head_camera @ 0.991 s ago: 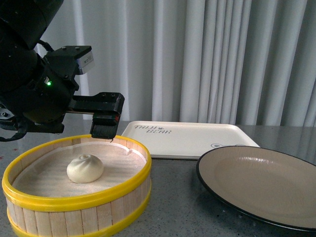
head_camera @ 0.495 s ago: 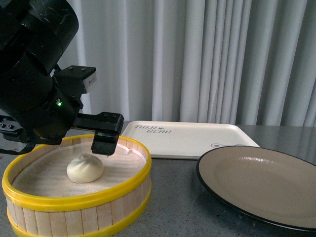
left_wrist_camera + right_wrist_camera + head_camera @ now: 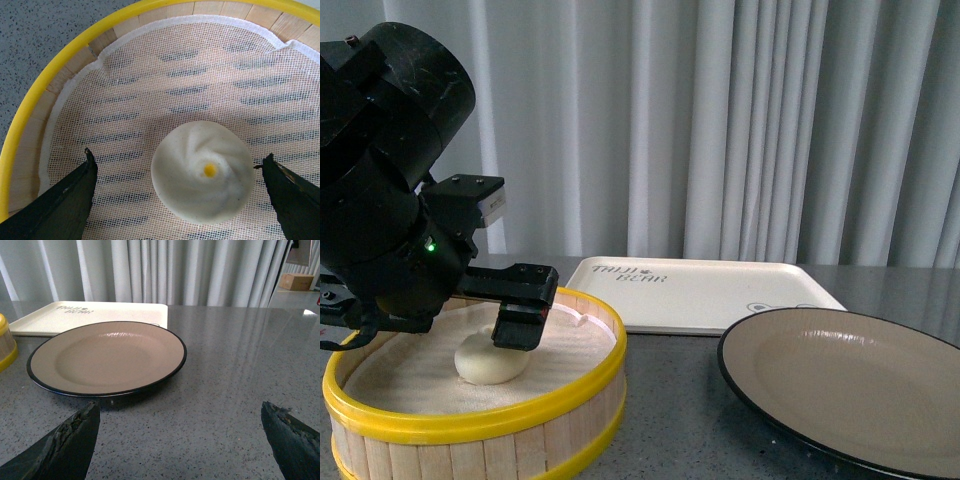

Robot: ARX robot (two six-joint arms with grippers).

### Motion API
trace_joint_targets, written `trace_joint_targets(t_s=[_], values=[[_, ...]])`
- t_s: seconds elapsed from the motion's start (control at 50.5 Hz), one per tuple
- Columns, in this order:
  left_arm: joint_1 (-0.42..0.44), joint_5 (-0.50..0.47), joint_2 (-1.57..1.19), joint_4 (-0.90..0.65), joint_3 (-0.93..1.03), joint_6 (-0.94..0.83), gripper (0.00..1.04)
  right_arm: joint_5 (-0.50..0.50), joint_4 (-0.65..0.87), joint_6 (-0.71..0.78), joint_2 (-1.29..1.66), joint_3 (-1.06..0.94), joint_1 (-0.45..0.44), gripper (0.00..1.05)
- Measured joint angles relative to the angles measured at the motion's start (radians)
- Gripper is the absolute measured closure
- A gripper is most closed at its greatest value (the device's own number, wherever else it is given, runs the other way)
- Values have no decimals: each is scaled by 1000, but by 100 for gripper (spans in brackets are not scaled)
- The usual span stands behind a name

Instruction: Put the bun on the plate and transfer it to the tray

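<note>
Lowered since the earlier frames, the left pincer (image 3: 179, 152) now sits inside the yellow-rimmed wooden steamer basket (image 3: 470, 425), level with the bun (image 3: 200, 175). Its jaws are spread wide, one on each side of the bun with clear gaps, and hold nothing. The bun rests on the white mesh liner (image 3: 165, 75) of the basket and is the basket's only content. The plate (image 3: 850, 380) stands on the grey tabletop (image 3: 225, 365) to the right of the basket, apart from it, with nothing on it. The tray (image 3: 710, 285) lies behind both, its near edge just beside the plate's far rim, and carries nothing. The right pincer (image 3: 180, 407) is spread wide over the tabletop near the plate, gripping nothing.
</note>
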State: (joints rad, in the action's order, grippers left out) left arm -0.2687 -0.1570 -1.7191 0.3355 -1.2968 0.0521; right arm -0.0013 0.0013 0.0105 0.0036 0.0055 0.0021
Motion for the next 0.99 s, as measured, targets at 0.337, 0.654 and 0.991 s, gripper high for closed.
trace_joint_targets(t_s=[0.337,0.654,0.991], values=[[-2,26,-30,-3,5,62,7,0,0,0,0,0,0,9],[-2,34,-11,-100,28,70,63,0,0,0,0,0,0,9],[-167,140,79,-414,81,59,100,0,0,0,0,0,0,9]])
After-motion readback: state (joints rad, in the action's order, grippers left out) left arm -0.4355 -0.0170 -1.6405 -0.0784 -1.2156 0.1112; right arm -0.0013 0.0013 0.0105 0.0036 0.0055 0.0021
